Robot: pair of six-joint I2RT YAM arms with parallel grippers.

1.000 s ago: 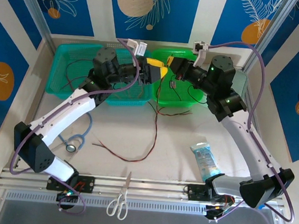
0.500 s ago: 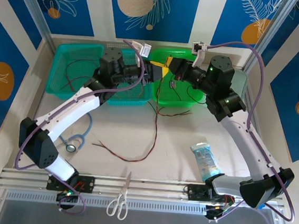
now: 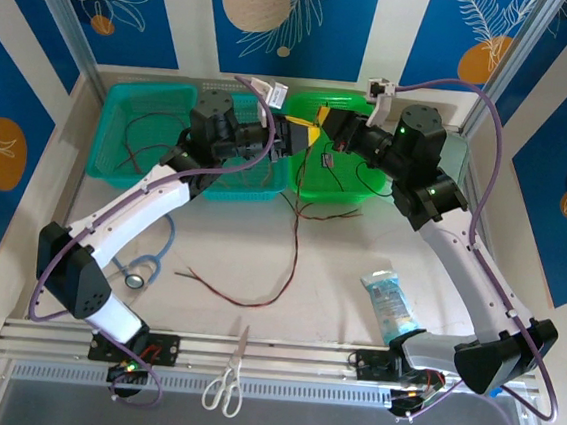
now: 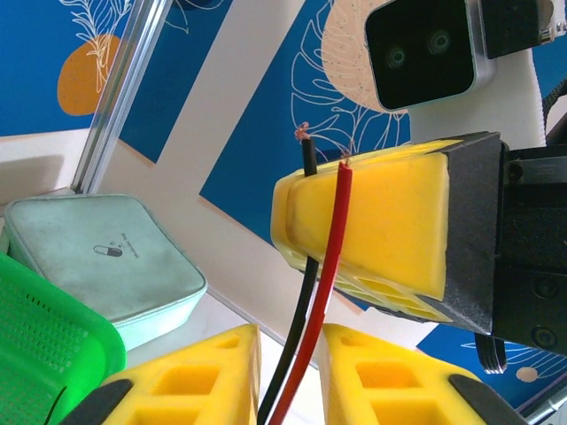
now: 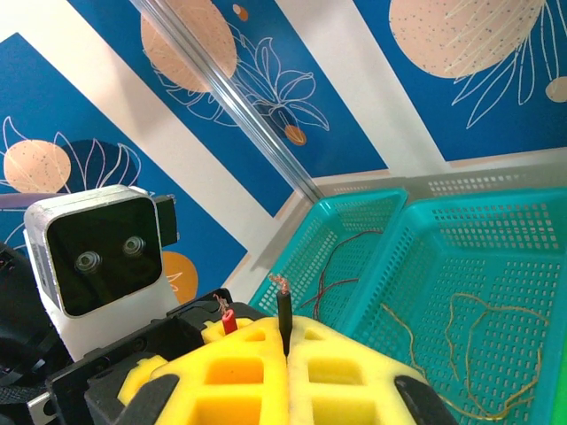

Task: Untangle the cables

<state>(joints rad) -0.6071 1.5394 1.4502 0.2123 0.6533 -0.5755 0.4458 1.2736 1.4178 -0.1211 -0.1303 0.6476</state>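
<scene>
My two grippers meet in the air above the baskets. My right gripper (image 5: 285,332) (image 3: 320,118) is shut on the black cable (image 5: 283,310), whose bare copper tip sticks up from its yellow fingers. The same black cable (image 4: 306,266) and a red cable (image 4: 332,257) run down through the narrow gap of my left gripper (image 4: 291,332) (image 3: 295,133). That gap is wider than the two cables, which are not pinched. The red tip (image 5: 227,319) lies against the outside of the right fingers. Below, the cables (image 3: 295,244) hang to the table and loop there (image 3: 240,297).
Two teal baskets (image 3: 119,151) hold more thin cables: dark red (image 5: 341,266) and tan (image 5: 478,354). A green basket (image 3: 358,188) stands right of them. A stethoscope (image 3: 153,260), scissors (image 3: 230,373) and a plastic packet (image 3: 387,301) lie on the table. A pale green box (image 4: 97,257) sits behind.
My left arm has moved down a little, close to the right gripper, and its jaws have narrowed around the red and black cables. The right arm has held still.
</scene>
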